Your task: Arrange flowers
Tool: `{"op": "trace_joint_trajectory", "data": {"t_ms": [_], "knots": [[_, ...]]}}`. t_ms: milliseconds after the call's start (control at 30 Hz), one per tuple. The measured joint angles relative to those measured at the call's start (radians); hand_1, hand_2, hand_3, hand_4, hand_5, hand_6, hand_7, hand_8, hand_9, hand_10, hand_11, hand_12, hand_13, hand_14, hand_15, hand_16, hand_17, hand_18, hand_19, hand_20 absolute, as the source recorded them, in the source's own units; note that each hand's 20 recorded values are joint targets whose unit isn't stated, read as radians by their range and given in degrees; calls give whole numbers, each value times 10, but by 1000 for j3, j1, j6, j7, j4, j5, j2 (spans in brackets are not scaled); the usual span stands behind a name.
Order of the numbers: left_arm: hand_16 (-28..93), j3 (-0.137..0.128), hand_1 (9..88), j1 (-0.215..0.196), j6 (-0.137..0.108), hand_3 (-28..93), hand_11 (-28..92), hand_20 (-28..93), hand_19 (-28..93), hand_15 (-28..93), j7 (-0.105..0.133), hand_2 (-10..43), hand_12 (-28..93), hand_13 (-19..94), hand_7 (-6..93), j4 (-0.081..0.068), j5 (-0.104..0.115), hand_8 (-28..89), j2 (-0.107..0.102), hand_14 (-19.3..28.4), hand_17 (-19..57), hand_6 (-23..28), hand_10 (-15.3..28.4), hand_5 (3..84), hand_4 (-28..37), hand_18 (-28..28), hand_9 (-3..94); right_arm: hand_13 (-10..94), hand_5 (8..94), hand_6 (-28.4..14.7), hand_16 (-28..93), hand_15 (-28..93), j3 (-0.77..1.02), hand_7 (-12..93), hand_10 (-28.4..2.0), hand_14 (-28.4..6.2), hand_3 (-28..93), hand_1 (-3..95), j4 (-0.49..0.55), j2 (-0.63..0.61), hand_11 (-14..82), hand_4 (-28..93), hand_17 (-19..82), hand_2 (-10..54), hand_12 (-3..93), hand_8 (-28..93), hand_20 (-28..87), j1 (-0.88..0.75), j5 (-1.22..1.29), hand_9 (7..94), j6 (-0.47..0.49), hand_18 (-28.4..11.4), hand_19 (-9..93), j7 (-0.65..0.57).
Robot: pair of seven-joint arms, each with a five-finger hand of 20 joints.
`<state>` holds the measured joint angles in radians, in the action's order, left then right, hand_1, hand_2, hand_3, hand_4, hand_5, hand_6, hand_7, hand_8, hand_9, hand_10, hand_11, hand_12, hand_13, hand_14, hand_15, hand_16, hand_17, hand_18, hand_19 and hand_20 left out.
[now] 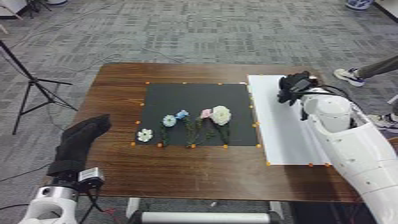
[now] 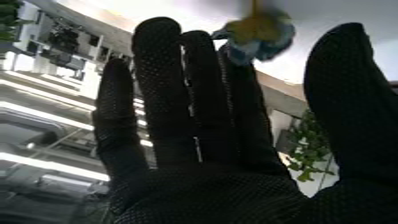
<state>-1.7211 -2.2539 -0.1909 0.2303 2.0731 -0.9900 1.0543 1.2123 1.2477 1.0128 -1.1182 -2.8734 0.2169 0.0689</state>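
The right hand (image 1: 296,87) has straight fingers in bumpy black cloth, thumb spread wide. A blurry blue and yellow flower (image 2: 259,36) is by their tips; I can't tell if they touch it. Left of them, soft white, blue and pink flowers (image 1: 221,115) lie on a flat black mat (image 1: 182,94) edged with orange dots. A long white sheet (image 1: 290,137) runs below that hand, on the brown wooden counter (image 1: 124,90). The left hand (image 1: 84,134) has straight fingers, holding nothing, over the counter's left edge.

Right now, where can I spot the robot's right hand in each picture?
Head view: the right hand is at the upper right, by the far end of the white sheet.
Right wrist view: large in the foreground, a bluish flower beside its fingers.
Shared landmark: its black glove.
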Motion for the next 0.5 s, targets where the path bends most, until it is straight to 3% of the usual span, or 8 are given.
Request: {"op": "trace_joint_trajectory", "data": {"t_ms": [67,167,233,367,500], "knots": [[24,1,267,0,0,701,187,149,39,167,0,-25,141,348,184,0,0,-77,2,169,-4,-9,122,491,-184,123,452,668,611,52,323,552,1,253,-73,-103,759,408,-9,2,156,-281,249,-95,153,-133,477,-8,1,723,-17,-212,620,-2],[24,4,268,1,0,701,187,149,39,166,0,-25,140,348,185,0,0,-76,4,169,-4,-9,122,491,-185,123,452,715,708,64,344,561,-2,291,-59,-91,656,512,-31,2,92,-281,272,-95,248,-49,482,-16,14,840,-94,-205,622,-15],[24,5,268,2,0,700,187,149,39,167,0,-24,140,348,185,0,0,-76,5,169,-4,-9,122,491,-185,123,452,731,756,71,353,565,-8,296,-55,-86,652,532,-47,1,72,-280,280,-95,279,-37,485,-20,32,883,-162,-205,627,-28],[23,7,268,2,0,700,187,149,39,167,1,-24,140,348,184,0,0,-76,7,170,-4,-8,122,491,-185,123,452,735,777,70,359,573,-32,294,-57,-86,655,540,-57,-11,71,-280,286,-95,294,-30,488,-27,86,902,-243,-206,634,-51],[24,7,267,1,0,699,188,149,39,168,1,-22,141,347,183,0,0,-76,7,170,-5,-8,122,490,-186,123,452,735,786,67,361,574,-84,290,-60,-86,664,536,-23,-49,71,-278,286,-95,295,-25,489,-31,186,907,-260,-207,635,-94]]}}
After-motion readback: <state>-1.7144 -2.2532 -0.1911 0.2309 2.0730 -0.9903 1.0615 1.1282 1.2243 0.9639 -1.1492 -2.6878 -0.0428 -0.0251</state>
